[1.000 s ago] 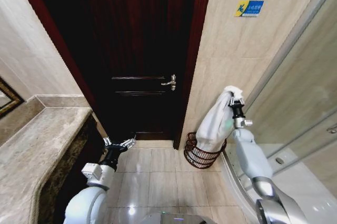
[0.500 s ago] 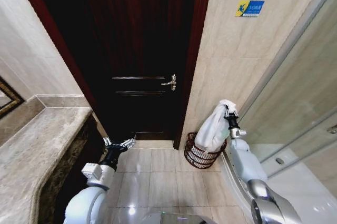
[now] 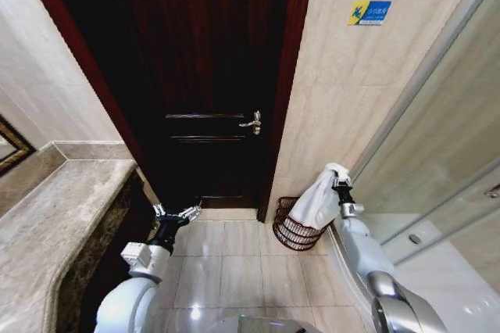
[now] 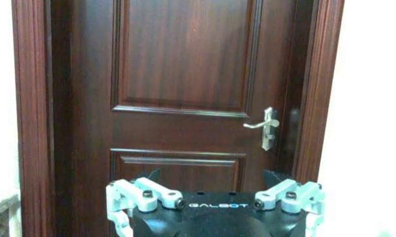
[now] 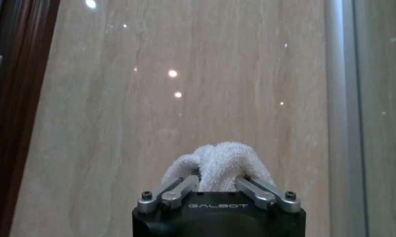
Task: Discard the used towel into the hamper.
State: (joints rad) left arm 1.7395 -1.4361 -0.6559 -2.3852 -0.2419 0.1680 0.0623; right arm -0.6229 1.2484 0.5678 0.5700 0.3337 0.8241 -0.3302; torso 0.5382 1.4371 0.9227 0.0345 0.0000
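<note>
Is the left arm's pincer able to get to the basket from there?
Probably not without moving: the open left pincer hangs by the door, with bare floor between it and the hamper, where the right pincer holds the towel.

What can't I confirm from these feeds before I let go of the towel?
- Hamper inside: in the head view, the white towel held by the right gripper covers its opening.
- Towel's lower end: in the right wrist view, the gripper body hides all but the pinched tuft.
- Sign on the wall: lettering too small to read.
- Left gripper: open, idle near the door.

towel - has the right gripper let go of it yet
No, the right gripper is shut on the towel, which bulges between its fingers.
</note>
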